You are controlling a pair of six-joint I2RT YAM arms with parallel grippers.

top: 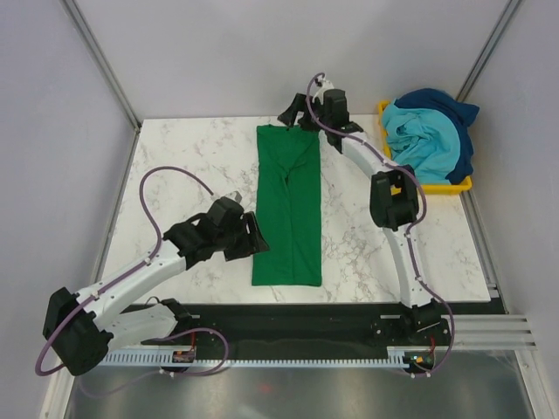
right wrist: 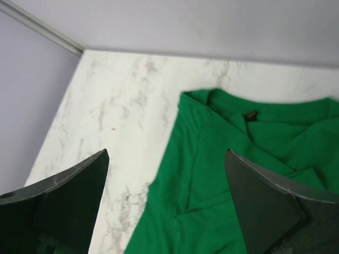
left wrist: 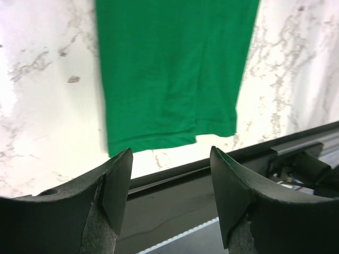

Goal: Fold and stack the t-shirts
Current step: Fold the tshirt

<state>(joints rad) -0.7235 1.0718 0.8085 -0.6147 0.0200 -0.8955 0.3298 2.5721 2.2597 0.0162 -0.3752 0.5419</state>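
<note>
A green t-shirt [top: 288, 205] lies on the marble table as a long narrow strip, collar at the far end. My left gripper [top: 253, 237] is open and empty beside the strip's near left edge. In the left wrist view the shirt's hem [left wrist: 169, 79] lies beyond the spread fingers [left wrist: 119, 185]. My right gripper [top: 293, 113] is open and empty above the far collar end. In the right wrist view the collar and its label [right wrist: 251, 114] show between the wide-spread fingers [right wrist: 74, 190]. More t-shirts, blue and teal [top: 432, 135], lie piled in a yellow bin [top: 454, 184].
The yellow bin stands at the table's far right corner. A black strip [top: 288, 312] runs along the table's near edge, with the arm bases behind it. Grey walls and metal posts enclose the table on three sides.
</note>
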